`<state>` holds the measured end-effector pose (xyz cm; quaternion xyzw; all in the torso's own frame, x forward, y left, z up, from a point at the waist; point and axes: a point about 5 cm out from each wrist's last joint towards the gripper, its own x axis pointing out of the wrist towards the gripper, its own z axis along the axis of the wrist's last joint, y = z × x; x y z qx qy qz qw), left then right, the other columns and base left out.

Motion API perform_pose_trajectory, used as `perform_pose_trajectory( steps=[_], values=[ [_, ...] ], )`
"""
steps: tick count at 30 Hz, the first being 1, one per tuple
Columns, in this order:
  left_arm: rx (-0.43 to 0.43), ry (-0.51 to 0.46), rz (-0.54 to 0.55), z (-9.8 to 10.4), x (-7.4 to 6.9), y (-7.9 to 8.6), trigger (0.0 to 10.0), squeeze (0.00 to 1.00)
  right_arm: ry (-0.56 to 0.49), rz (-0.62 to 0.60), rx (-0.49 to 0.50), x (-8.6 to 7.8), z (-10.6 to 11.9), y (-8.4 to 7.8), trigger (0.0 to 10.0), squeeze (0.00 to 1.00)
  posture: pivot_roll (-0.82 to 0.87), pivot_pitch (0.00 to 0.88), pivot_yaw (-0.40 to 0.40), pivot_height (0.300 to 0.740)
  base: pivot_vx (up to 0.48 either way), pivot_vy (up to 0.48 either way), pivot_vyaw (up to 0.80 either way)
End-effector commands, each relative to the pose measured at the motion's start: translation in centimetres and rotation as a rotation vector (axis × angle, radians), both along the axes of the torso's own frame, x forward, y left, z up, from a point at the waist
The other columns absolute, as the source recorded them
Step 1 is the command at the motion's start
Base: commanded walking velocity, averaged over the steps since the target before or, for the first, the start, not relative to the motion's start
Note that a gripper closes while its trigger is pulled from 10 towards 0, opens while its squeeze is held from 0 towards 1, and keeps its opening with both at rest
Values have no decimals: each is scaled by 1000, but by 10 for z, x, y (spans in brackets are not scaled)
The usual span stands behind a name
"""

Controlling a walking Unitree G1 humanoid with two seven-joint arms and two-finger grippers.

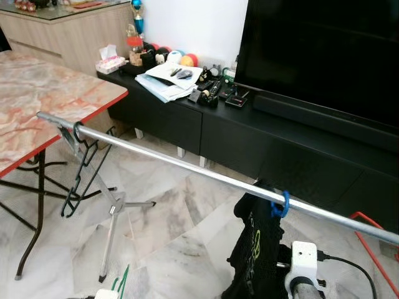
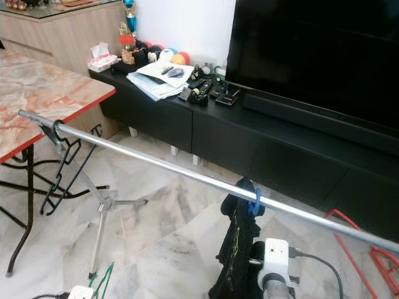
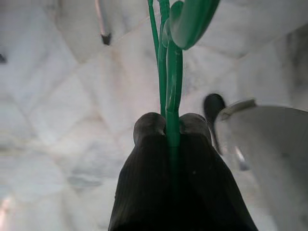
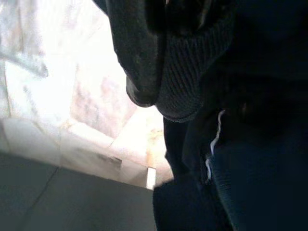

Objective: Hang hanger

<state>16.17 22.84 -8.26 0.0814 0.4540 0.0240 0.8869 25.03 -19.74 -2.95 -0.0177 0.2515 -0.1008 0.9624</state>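
Observation:
My left gripper (image 3: 172, 127) is shut on a thin green hanger (image 3: 168, 72), held low over the marble floor; a bit of the green hanger (image 1: 123, 280) shows at the lower edge of the left eye view. A silver rail (image 1: 187, 165) runs across in front of me. On its left end hangs an empty black hanger (image 1: 76, 171). Further right, a blue hanger hook (image 1: 282, 204) carries a black garment (image 1: 252, 249). My right gripper (image 4: 144, 82) is pressed up against that garment's knit cuff (image 4: 187, 72), and the right wrist (image 1: 304, 265) sits just beside it.
A folding table (image 1: 43, 99) with a marble-pattern top and red edge stands at the left. The rail's tripod stand (image 1: 112, 212) is below its left end. Behind the rail are a low black TV cabinet (image 1: 187, 124) with clutter, a large TV (image 1: 324, 50) and a red frame (image 1: 374, 243).

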Motion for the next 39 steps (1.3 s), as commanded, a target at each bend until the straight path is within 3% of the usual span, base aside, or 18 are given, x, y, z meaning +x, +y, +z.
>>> perform_pose_trajectory(
  steps=[1, 8, 22, 39],
  values=[
    [6, 0, -8, 0, -1, 1, 10000, 0, 3, -19, -3, -1, 0, -6, 10000, 0, -1, 68, 0, 740, 0, 349, -800],
    [1, 14, -3, -4, -6, -1, 10000, 0, 1, -23, 3, 1, 2, -5, 10000, 0, -2, 60, 1, 740, 0, 329, -800],
    [19, 27, -13, -4, -7, 4, 10000, 0, -19, -46, 15, 3, 3, -4, 10000, 0, -10, 53, 27, 740, 0, 0, -719],
    [-5, 38, -16, -7, -12, -4, 10000, 0, -38, -54, 11, 3, 5, -6, 10000, 0, -5, 47, 19, 740, 0, 0, 0]
  ],
)
